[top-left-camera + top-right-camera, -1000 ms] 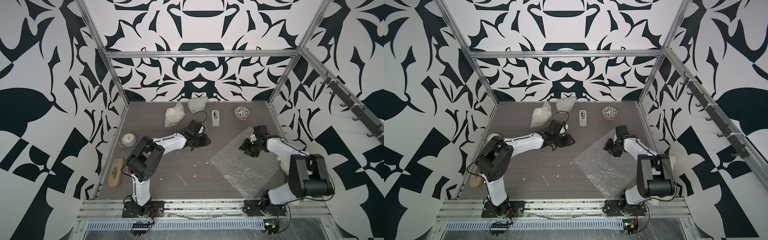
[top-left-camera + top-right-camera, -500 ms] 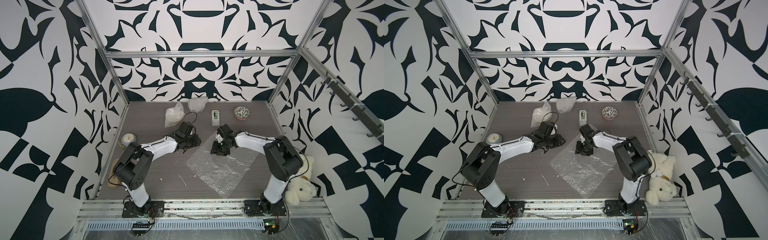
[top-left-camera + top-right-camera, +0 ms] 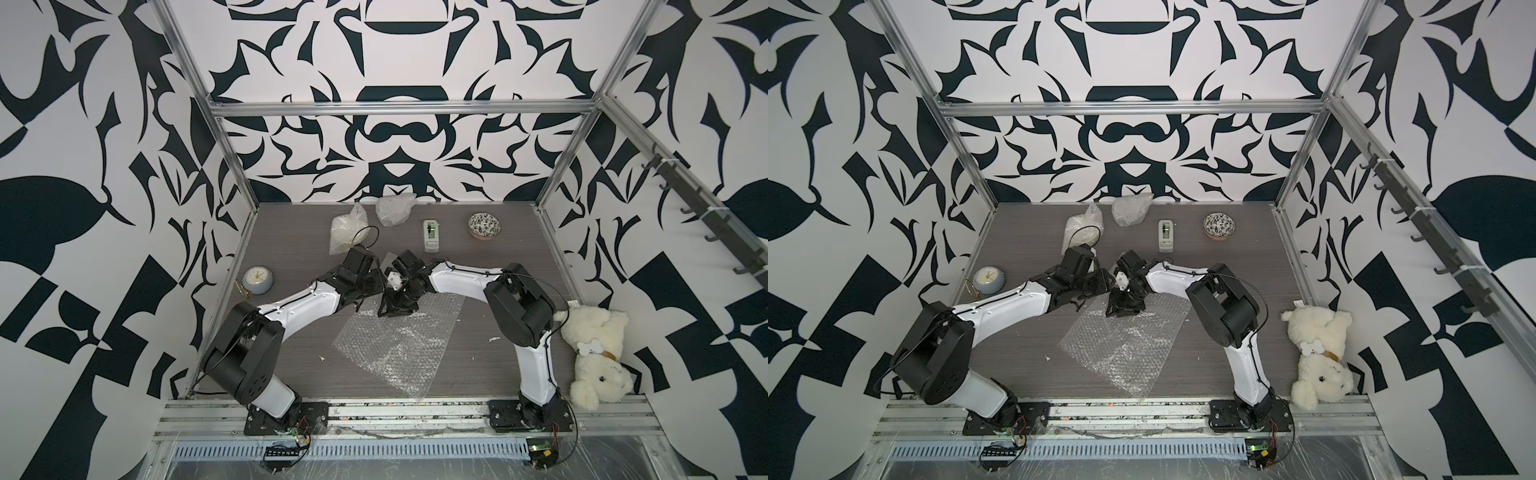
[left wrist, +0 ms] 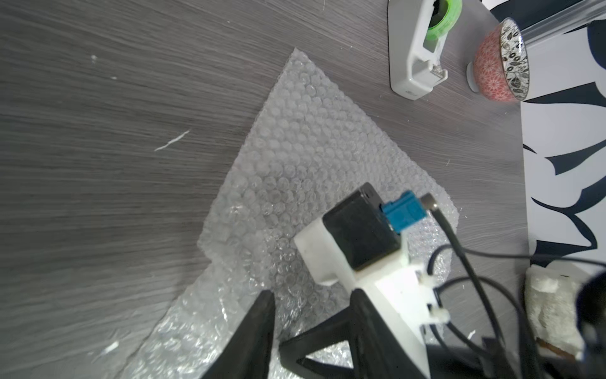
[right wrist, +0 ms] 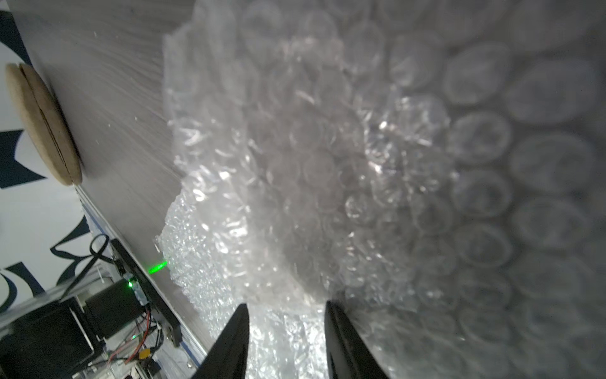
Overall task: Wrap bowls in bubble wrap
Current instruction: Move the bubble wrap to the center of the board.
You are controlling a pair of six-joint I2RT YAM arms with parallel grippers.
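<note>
Black-and-white patterned walls are closing in a grey wood-grain table (image 3: pixel 291 249), over which both white-and-black arms are reaching inward, meeting near its middle. Between them the bubble wrap sheet (image 3: pixel 399 345) is lying mostly flat and skewed in both top views, its far corner lying flat beyond where the arms meet. Off to the right side a cream teddy bear (image 3: pixel 594 357) is slumping against the wall. Along the far edge two crumpled bubble-wrap bundles (image 3: pixel 348 228) (image 3: pixel 395 208) are sitting close together, their contents hidden. Near the left wall a small grey clock (image 3: pixel 257 279) is resting. Right of the bundles a white tape dispenser (image 3: pixel 431 235) is standing, and beside it the floral bowl (image 3: pixel 484 225) is sitting upright and unwrapped, well apart from the sheet. The right gripper (image 5: pixel 285 305) is pointing down at the sheet's left side, pinching a bunched fold of film between its fingers. The left gripper (image 4: pixel 311 295) is hovering just beside it with fingers spread over the same side; whether it is touching the film cannot be told.
</note>
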